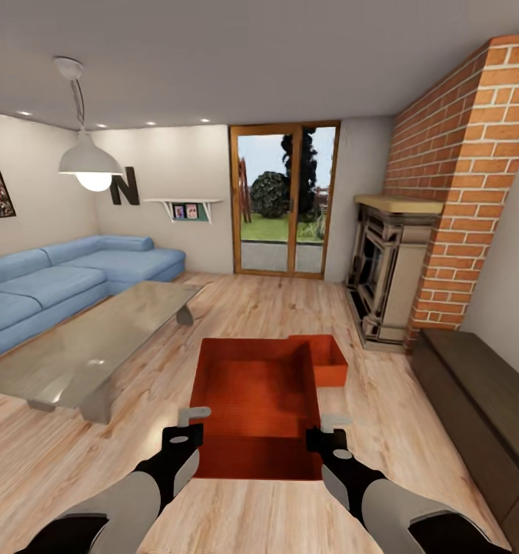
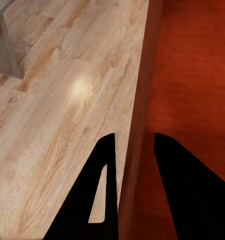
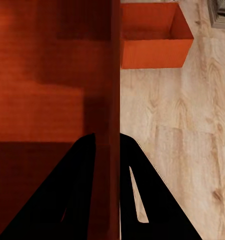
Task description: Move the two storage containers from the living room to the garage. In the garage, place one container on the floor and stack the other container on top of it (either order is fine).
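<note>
One orange-red storage container (image 1: 251,400) hangs in front of me over the wood-plank floor (image 1: 382,400) of the living room. My left gripper (image 1: 191,425) is shut on its left wall, and my right gripper (image 1: 330,431) is shut on its right wall. The left wrist view has the left gripper (image 2: 135,155) astride the container's (image 2: 192,75) wall, one finger inside and one outside. The right gripper (image 3: 107,145) pinches the opposite wall of the same container (image 3: 47,75). The second storage container (image 1: 330,360) (image 3: 152,45) stands on the floor just beyond, to the right.
A glass coffee table (image 1: 98,338) and a blue sofa (image 1: 51,285) lie to the left. On the right are a fireplace (image 1: 386,269), a brick chimney (image 1: 467,192) and a long dark bench (image 1: 482,400). A glazed door (image 1: 286,200) is straight ahead.
</note>
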